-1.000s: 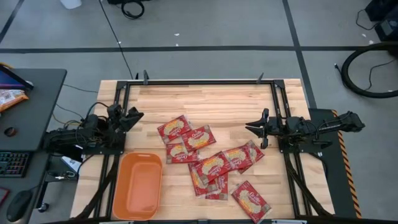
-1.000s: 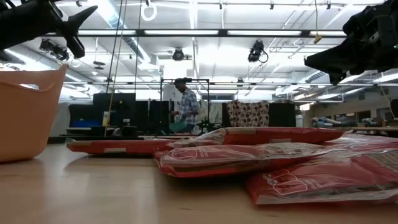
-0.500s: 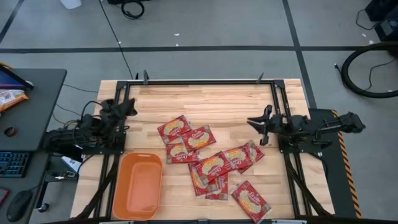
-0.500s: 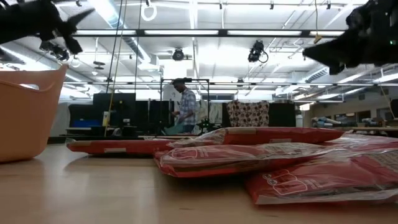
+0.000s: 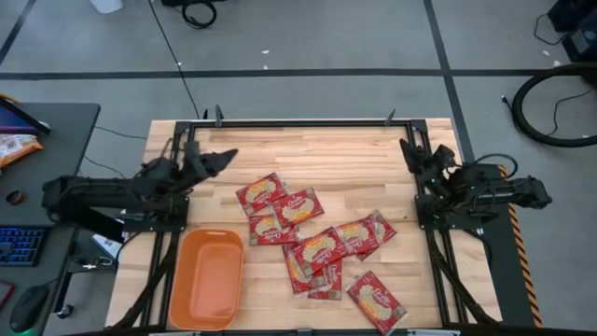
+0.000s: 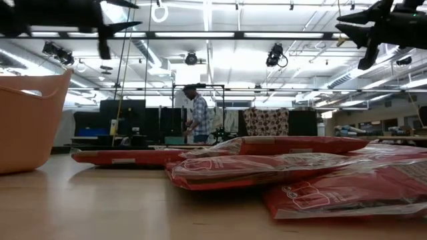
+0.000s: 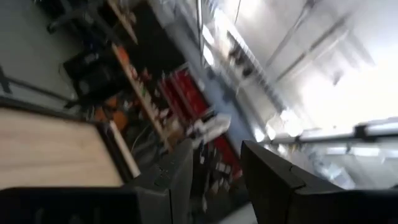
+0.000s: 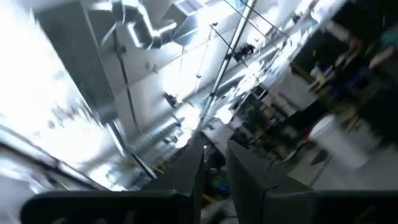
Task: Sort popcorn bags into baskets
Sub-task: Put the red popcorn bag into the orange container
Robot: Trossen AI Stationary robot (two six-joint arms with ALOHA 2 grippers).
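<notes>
We look down on a pale wooden table framed by black rails, standing on a grey floor crossed by dark lines. The popcorn bags lie scattered across the middle of the boards, several overlapping, with one apart near the front edge. The orange basket sits at the front left corner with nothing in it, just beside the nearest bags.

Our left gripper hangs above the bare wood at the table's left side, its fingers apart and holding nothing; from the left wrist we see the gap between the two dark fingers. Our right gripper is raised at the table's right rail, well apart from the bags, and its fingers stand a little apart too, gripping nothing.

From table height, the bags lie flat in red layers, and the basket's wall rises at the left. Behind them opens a large hall with ceiling lights and dark screens, where a person in a checked shirt stands.

A dark desk with a keyboard stands left of the table.
</notes>
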